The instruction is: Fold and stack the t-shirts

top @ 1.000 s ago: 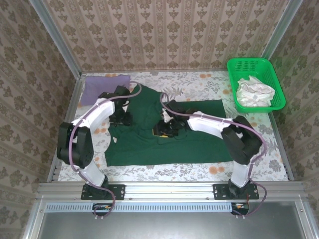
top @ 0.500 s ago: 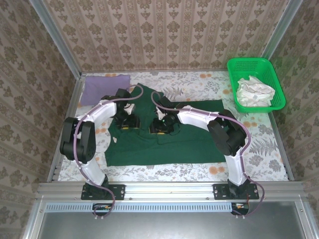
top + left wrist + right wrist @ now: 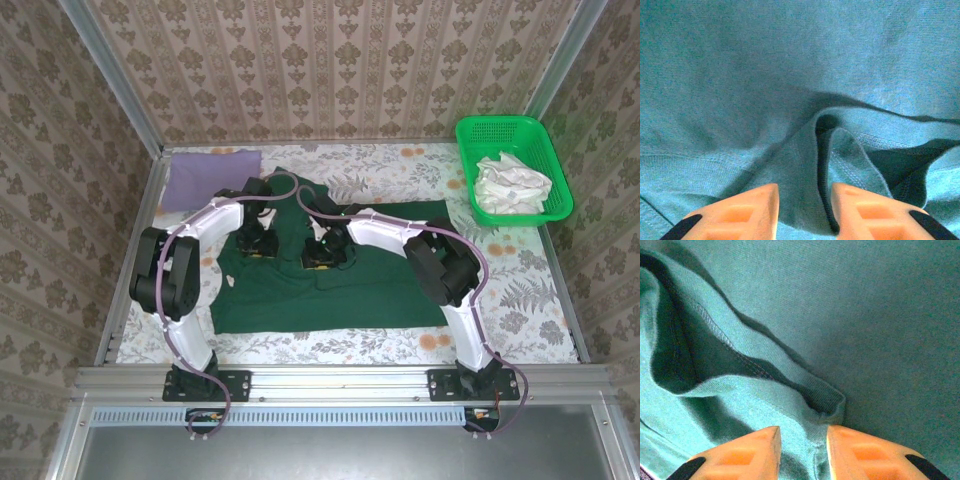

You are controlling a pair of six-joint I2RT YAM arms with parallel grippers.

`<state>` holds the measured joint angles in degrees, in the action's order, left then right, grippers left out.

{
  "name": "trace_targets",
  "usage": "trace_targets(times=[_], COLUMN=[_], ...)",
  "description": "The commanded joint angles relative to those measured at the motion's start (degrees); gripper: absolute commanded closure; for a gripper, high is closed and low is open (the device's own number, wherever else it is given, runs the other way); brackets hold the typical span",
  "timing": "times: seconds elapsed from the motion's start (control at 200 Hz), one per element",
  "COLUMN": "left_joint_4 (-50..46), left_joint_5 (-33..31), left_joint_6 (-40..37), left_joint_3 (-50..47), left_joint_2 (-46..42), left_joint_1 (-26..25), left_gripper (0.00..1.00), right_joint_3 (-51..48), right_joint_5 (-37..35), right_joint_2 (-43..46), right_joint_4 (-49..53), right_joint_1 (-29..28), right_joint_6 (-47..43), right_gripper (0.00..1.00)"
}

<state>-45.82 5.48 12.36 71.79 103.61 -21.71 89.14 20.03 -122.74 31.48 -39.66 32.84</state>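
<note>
Grasp on green t-shirt (image 3: 330,295), left hand (image 3: 803,197) and right hand (image 3: 803,439) astride folds; cannot tell whether clamped. Needs joint lift.

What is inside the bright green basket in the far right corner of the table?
Inside the green basket lies a crumpled white cloth. It covers most of the basket's floor, so whether anything lies beneath it cannot be seen.
</note>
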Motion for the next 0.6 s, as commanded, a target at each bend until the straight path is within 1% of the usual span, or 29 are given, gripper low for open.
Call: trace_targets(times=[0.0, 0.055, 0.14, 0.24, 0.325, 0.38, 0.52, 0.595], left_joint_4=[-1.2, -1.0, -0.9, -1.0, -1.0, -1.4, -1.5, -1.5], left_joint_5=[-1.9, -2.5, -2.8, -3.2, -3.9, -4.7, -6.4, -7.4], left_joint_6=[-0.8, -0.8, -0.8, -0.3, -0.2, -0.2, 0.0, 0.3], left_joint_3=[1.4, 1.2, 1.5, 2.2, 2.7, 3.1, 3.4, 3.6], left_joint_2=[0.9, 0.9, 1.4, 1.8, 1.9, 2.0, 1.9, 1.9], left_joint_1=[-0.6, -0.7, -0.7, -0.7, -0.9, -0.9, -0.9, -0.9], left_gripper=[0.64, 0.64, 0.69, 0.77, 0.85, 0.87, 0.90, 0.90], right_joint_3=[1.9, 1.5, 1.5, 1.6, 2.0, 2.5, 2.5, 1.9], right_joint_5=[-1.8, -2.1, -2.4, -2.4, -2.4, -2.2, -1.8, -1.9], right_joint_2=[-0.6, -0.2, -0.3, -0.7, -1.0, -1.3, -0.8, 0.0], right_joint_4=[3.3, 3.3, 3.5, 3.4, 3.0, 3.0, 2.5, 1.7], right_joint_1=[-0.2, -0.2, -0.2, -0.2, -0.2, -0.2, -0.2, -0.2], right_joint_6=[-1.4, -1.4, -1.6, -1.4, -1.2, -1.1, -1.1, -1.2], right_gripper=[0.66, 0.64, 0.64, 0.66, 0.74, 0.78, 0.90, 0.94])
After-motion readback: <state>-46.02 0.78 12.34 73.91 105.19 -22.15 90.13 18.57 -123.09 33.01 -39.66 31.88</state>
